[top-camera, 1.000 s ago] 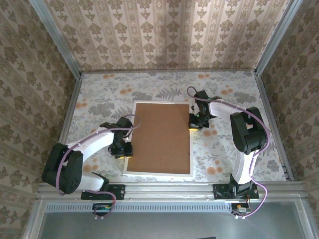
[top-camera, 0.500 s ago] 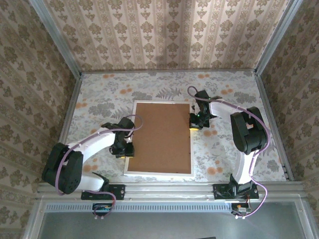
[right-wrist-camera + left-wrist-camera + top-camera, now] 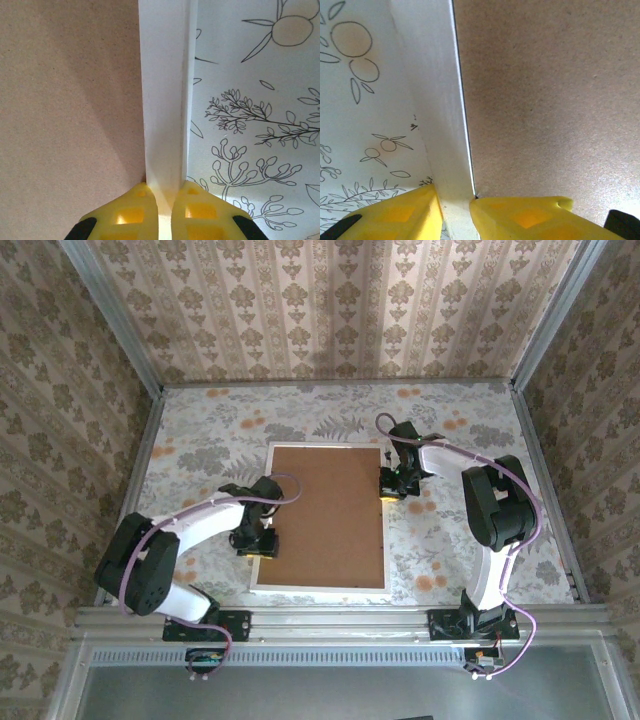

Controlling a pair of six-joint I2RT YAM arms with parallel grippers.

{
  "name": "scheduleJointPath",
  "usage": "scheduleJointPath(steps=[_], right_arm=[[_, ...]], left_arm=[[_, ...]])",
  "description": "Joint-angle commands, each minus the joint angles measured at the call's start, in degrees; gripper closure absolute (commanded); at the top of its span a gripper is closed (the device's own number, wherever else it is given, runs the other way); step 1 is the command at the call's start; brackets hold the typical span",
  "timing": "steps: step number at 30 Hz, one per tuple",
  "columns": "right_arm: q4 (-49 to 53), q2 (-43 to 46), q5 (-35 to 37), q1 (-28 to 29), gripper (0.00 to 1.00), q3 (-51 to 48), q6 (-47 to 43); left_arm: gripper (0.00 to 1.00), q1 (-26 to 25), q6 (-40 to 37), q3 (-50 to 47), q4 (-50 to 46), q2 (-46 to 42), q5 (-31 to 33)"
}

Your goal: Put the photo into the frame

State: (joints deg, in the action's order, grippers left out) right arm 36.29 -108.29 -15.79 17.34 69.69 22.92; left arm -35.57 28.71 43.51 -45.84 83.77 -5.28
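Flower-printed covering is spread over the table [image 3: 200, 440], which is enclosed by wallpapered walls on the left, right and far sides. At the middle of the table a large thin-edged white rectangular picture frame [image 3: 318, 589] is laid flat. A plain brown fibreboard backing panel [image 3: 325, 515] is set inside its rim, and only a narrow white border is left showing around it.

The right gripper [image 3: 164, 192] is pressed together on the frame's right rim, towards the far end of that side, so that the white edge is pinched between its yellow fingers. The left gripper [image 3: 452, 200] is placed at the left rim, nearer the near end. Its yellow fingers are spread to either side of the edge, one over the table covering and one over the brown panel. The rim is merely straddled, not gripped.

The frame is judged to be light and stiff but easily twisted if lifted from one side alone. It is best taken by its two long rims, opposite each other. The backing panel is thought to be loose and could slide if the frame is tipped.
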Motion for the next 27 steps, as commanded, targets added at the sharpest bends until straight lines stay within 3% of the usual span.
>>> scheduleJointPath(steps=[1,18,24,27], right_arm=[[-1.2,-2.4,-0.9,2.5,0.91,-2.3,1.2],[-0.7,-2.1,-0.2,3.0,0.91,-2.2,1.2],[1.4,-0.9,2.9,2.3,0.90,-0.9,-0.5],[2.3,-0.3,4.2,1.8,0.84,0.2,-1.6]], left_arm=[[0.51,-2.3,-0.4,1.1,10.1,1.9,-6.2],[0.48,-6.4,-0.2,1.7,9.5,10.3,-1.4],[0.49,-4.7,-0.4,3.1,7.3,4.9,0.2],[0.48,-2.8,-1.2,3.3,5.3,0.7,0.9]])
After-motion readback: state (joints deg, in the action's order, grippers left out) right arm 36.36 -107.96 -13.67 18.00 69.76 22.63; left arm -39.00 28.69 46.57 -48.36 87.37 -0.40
